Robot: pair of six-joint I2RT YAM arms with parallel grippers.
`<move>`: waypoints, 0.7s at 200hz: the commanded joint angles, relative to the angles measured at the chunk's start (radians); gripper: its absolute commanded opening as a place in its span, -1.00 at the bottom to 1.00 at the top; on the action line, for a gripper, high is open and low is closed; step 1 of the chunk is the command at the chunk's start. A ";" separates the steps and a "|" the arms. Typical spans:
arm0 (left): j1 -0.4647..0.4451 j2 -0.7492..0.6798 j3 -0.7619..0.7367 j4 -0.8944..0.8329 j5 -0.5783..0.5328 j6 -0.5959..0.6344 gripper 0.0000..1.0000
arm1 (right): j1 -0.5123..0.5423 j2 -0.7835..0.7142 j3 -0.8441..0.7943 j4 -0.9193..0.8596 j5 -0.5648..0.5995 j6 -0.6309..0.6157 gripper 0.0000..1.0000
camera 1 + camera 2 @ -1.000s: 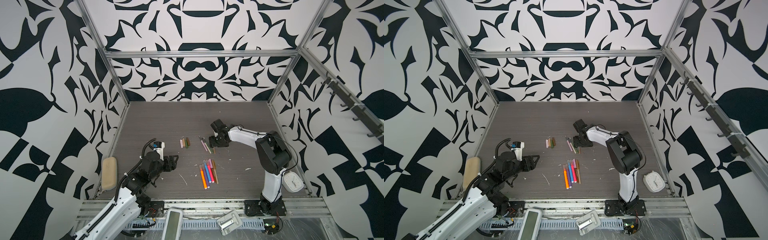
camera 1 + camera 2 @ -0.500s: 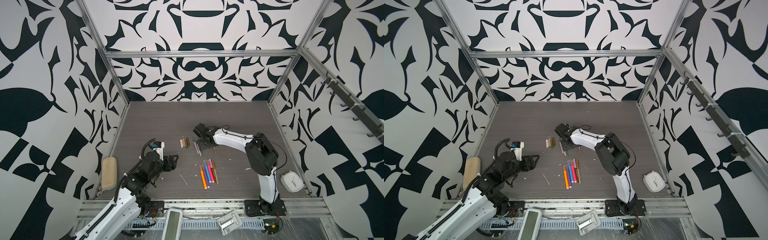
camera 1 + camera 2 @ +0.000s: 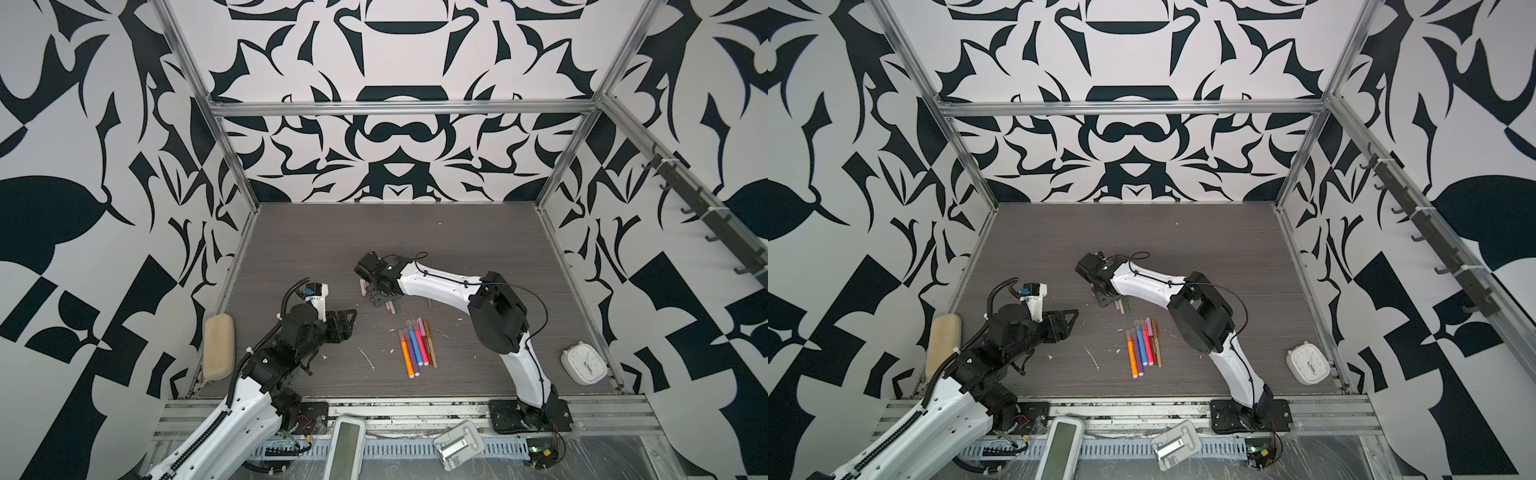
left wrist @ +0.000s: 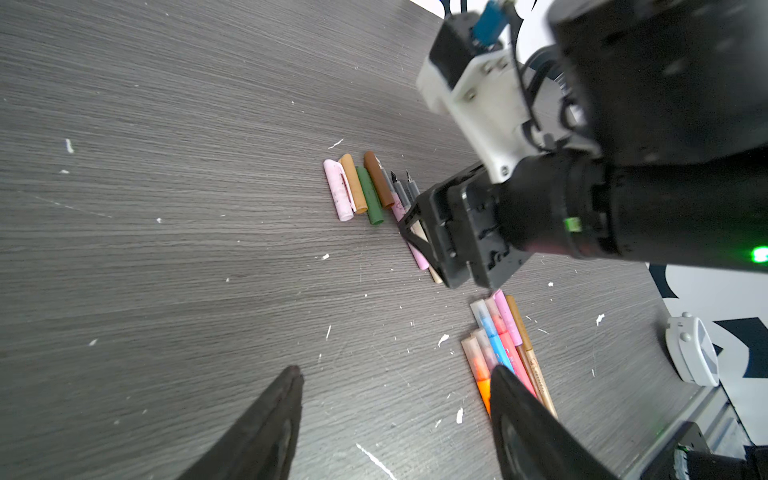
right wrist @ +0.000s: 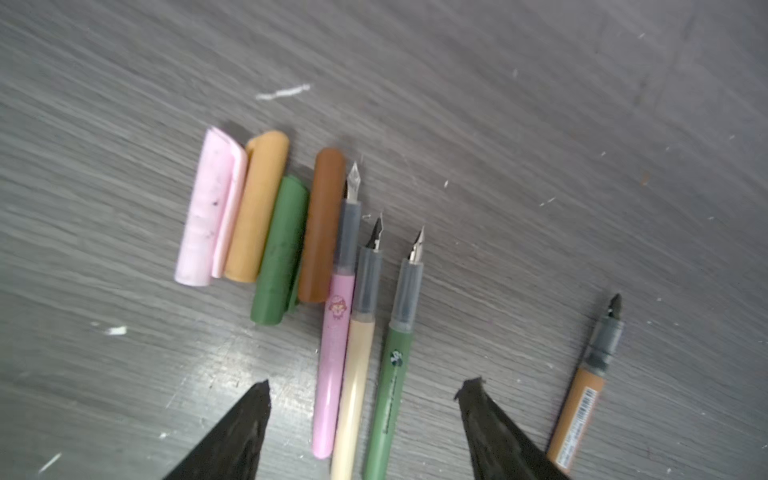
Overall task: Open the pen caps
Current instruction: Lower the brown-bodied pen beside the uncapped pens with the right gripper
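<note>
Left gripper point(image 3: 344, 323), lower left of centre in both top views, has its fingers wide apart with nothing between them. Right gripper point(image 5: 366, 385), mid-frame, is also spread wide and empty, above three uncapped pens. Four caps lie touching in a row: pink cap point(image 5: 208, 212), tan cap point(image 5: 257, 208), green cap point(image 5: 280, 249), brown cap point(image 5: 322, 224). Against the brown cap lies the pink pen point(image 5: 336, 353), printed with a small cartoon figure. Next come the cream pen point(image 5: 355, 395) and the green pen point(image 5: 392, 395), which has a round logo and unreadable print. Apart lies an orange pen point(image 5: 582, 407) with a barcode. Capped markers point(image 3: 415, 347) sit lower centre.
</note>
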 commanded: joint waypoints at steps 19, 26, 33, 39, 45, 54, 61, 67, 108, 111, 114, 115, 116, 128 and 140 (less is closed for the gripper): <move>-0.002 -0.018 -0.021 0.005 0.000 -0.004 0.47 | -0.016 0.007 0.039 -0.075 0.041 0.046 0.42; -0.002 -0.018 -0.021 0.005 -0.001 -0.004 0.47 | -0.016 0.012 0.042 -0.080 0.049 0.046 0.41; -0.002 -0.018 -0.022 0.005 0.000 -0.004 0.47 | -0.016 0.018 0.044 -0.088 0.059 0.048 0.40; -0.002 -0.018 -0.022 0.005 0.000 -0.004 0.47 | -0.015 0.022 0.047 -0.093 0.069 0.052 0.40; -0.002 -0.018 -0.022 0.005 0.002 -0.004 0.47 | -0.016 0.027 0.051 -0.101 0.080 0.053 0.40; -0.002 -0.017 -0.021 0.005 0.002 -0.004 0.47 | -0.016 0.033 0.056 -0.111 0.093 0.058 0.40; -0.002 -0.017 -0.021 0.005 0.001 -0.004 0.47 | -0.016 0.036 0.058 -0.116 0.101 0.062 0.40; -0.002 -0.017 -0.022 0.005 0.002 -0.004 0.47 | -0.018 0.037 0.057 -0.117 0.103 0.064 0.40; -0.002 -0.016 -0.022 0.005 0.001 -0.004 0.47 | -0.036 0.024 0.028 -0.085 0.051 0.088 0.14; -0.002 -0.016 -0.022 0.005 0.001 -0.004 0.47 | -0.037 0.022 0.024 -0.083 0.050 0.092 0.12; -0.002 -0.017 -0.022 0.005 0.001 -0.004 0.47 | -0.039 0.021 0.020 -0.080 0.049 0.094 0.11; -0.002 -0.017 -0.022 0.005 0.001 -0.004 0.47 | -0.039 0.020 0.019 -0.080 0.049 0.095 0.11; -0.002 -0.017 -0.022 0.005 0.001 -0.004 0.47 | -0.041 0.019 0.018 -0.080 0.049 0.096 0.10; -0.002 -0.016 -0.022 0.005 0.001 -0.004 0.47 | -0.049 0.013 0.007 -0.081 0.054 0.109 0.06; -0.002 -0.015 -0.022 0.005 0.001 -0.004 0.47 | -0.055 0.006 -0.004 -0.084 0.063 0.118 0.02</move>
